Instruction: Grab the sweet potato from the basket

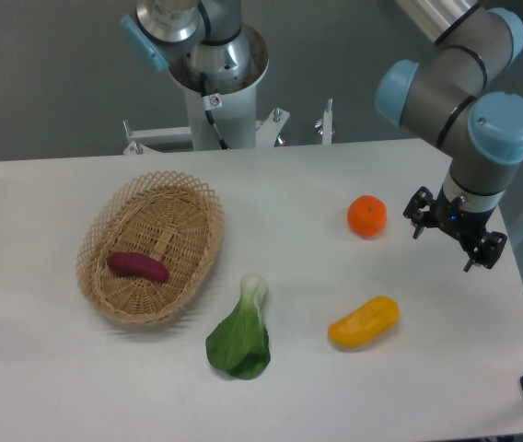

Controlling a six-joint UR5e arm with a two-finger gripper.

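One sweet potato (pixel 137 266), smooth, dark reddish-purple and round-ended, lies inside the oval woven basket (pixel 191 198) of tan straw with a lattice rim, well apart from the gripper (pixel 455 238), at about nine o'clock from it. The jaws hang over the white surface (pixel 50 387) at its right edge, spread wide and holding nothing. A round orange fruit (pixel 366 215) sits near them at nine o'clock; a curved yellow pepper (pixel 364 322) and a leafy green vegetable (pixel 241 331) lie toward seven and eight o'clock.
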